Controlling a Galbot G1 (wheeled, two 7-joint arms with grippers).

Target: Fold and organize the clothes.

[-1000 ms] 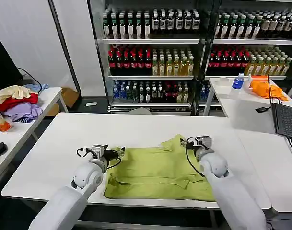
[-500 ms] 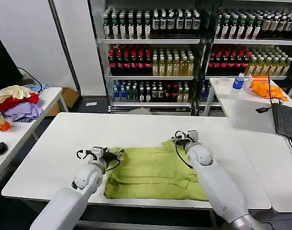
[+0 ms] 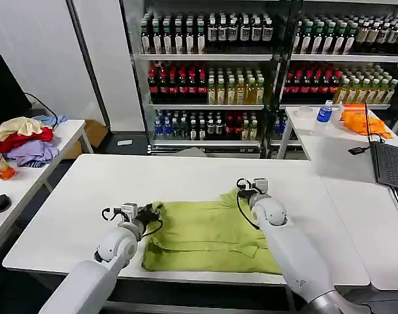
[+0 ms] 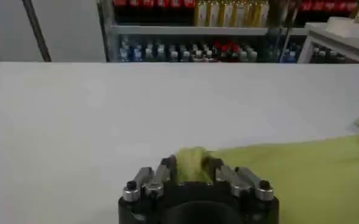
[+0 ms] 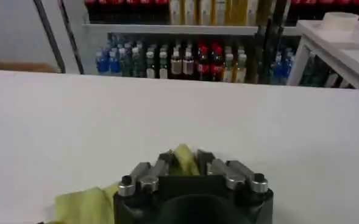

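The lime-green T-shirt [image 3: 208,237] is spread on the white worktop [image 3: 185,176], near the worktop's front edge and roughly midway along it. It is partly folded, with creased layers along its front and left side. Its far right corner is raised into a small peak.

That far right corner of the T-shirt is held by the right claw [image 3: 246,191], which is closed on a bunched tuft of the green cloth; in the right wrist view the tuft [image 5: 184,159] is seen pinched between the fingers [image 5: 144,176], with another fold of the shirt beside the claw.

The T-shirt's far left corner is held by the left claw [image 3: 151,212], likewise clamped on the cloth. In the left wrist view a wad of the fabric [image 4: 190,164] is seen gripped between the fingers [image 4: 156,179], and the rest of the shirt is seen stretching away flat over the worktop.

Both claws are set low, close to the worktop surface, at opposite far corners of the T-shirt.
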